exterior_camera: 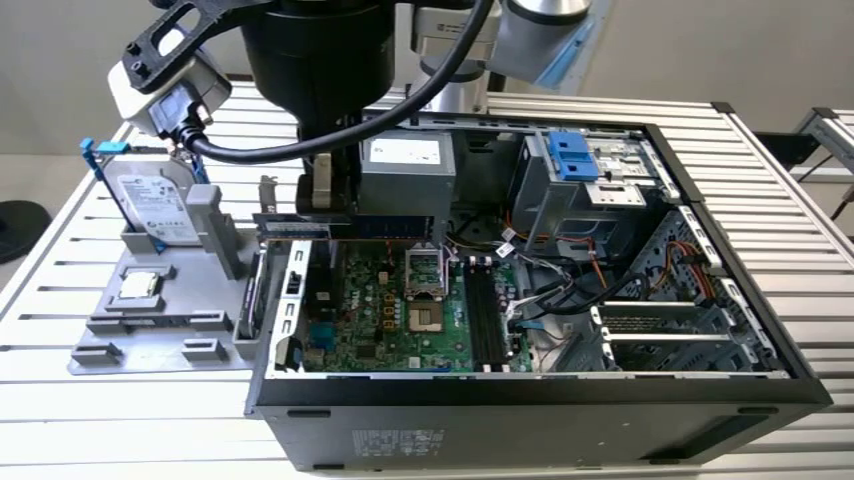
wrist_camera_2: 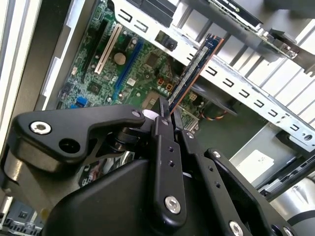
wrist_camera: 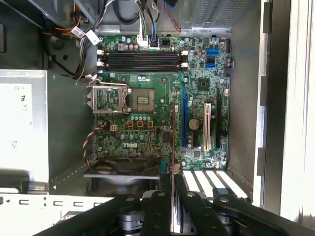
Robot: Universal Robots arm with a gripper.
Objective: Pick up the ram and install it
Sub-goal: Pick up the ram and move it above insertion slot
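Right now the hand pinches the ram near its middle, its black fingers pressed together on the stick. The exterior view shows the ram level in the air, above the open computer case, just in front of the gray power supply. It hangs above the green motherboard, over the side where a fan sits. The black memory slots run along the motherboard's opposite edge, well apart from the ram. The case lies on a slatted tabletop. Near the tabletop's edge at the exterior view's left, a gray fixture holds a hard drive upright.
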